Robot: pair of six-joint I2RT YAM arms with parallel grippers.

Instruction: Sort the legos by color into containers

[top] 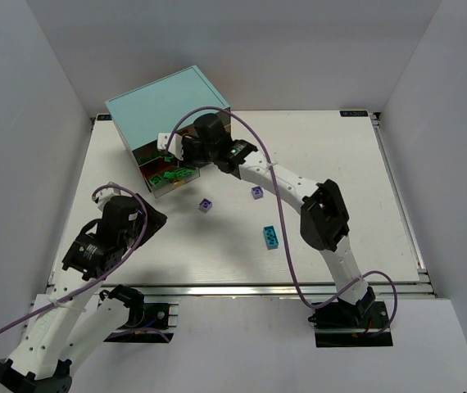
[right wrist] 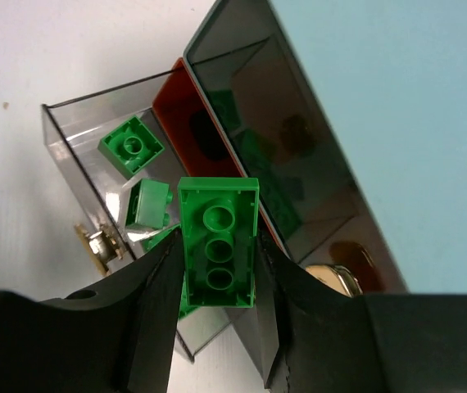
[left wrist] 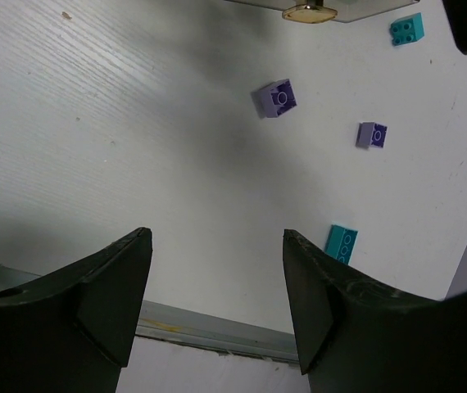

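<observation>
Right end effector [right wrist: 217,255] clasps green lego [right wrist: 217,233] over drawer [right wrist: 68,131]; left end effector [left wrist: 217,246] — spread, empty.

Top external: high above near edge, looking down over whole table [top: 340,164]. Left wrist: low at near left, aimed far; shares purple legos [left wrist: 278,98] with top. Right wrist: close above open drawer [right wrist: 74,131].

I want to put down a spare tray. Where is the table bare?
Bare: the table right of the right arm. Crowded: before the cabinet, where the right gripper holds a green brick over the open drawer, purple bricks nearby.
</observation>
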